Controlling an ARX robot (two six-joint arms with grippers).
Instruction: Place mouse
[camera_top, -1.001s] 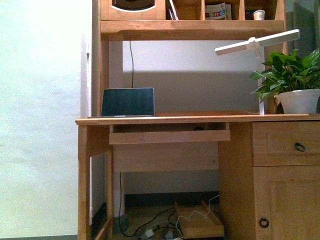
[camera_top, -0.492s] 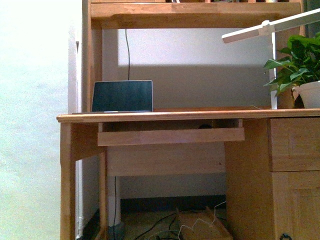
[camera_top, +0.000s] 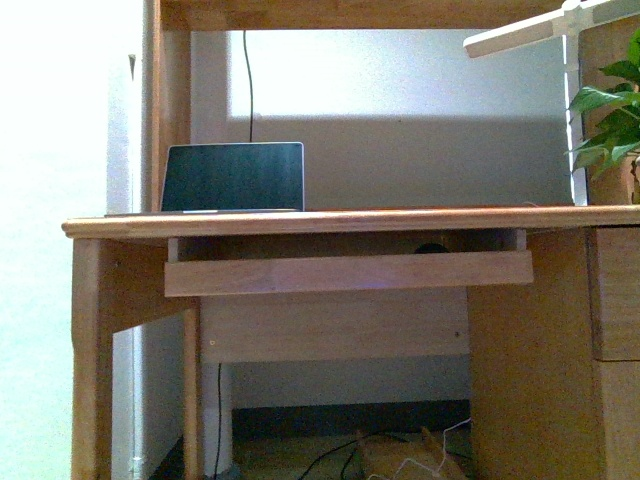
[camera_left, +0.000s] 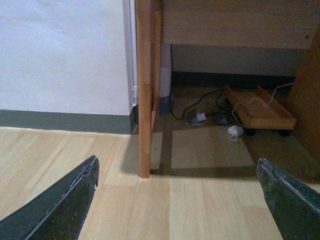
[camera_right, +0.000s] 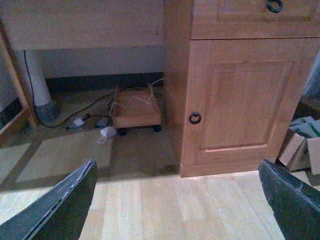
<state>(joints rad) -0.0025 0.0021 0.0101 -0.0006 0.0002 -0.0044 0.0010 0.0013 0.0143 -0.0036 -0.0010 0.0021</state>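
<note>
A wooden desk (camera_top: 340, 220) with a laptop (camera_top: 233, 176) is faced. A small dark shape, probably the mouse (camera_top: 431, 248), is glimpsed on the pull-out tray (camera_top: 350, 273). It is judged nearer the right gripper (camera_right: 177, 165) and above both grippers; its long axis cannot be told. The right and the left gripper (camera_left: 176, 165) are spread wide and empty.

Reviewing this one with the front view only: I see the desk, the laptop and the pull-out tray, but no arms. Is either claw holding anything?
Observer: No. The left wrist view shows the left claw open and empty, low down near the desk leg.
Operator: And the right one?
Observer: The right claw is open and empty too, facing the cabinet door with its ring handle.
Operator: Anything else down there?
Observer: A cardboard box sits on the floor beside that door, outside your view.
</note>
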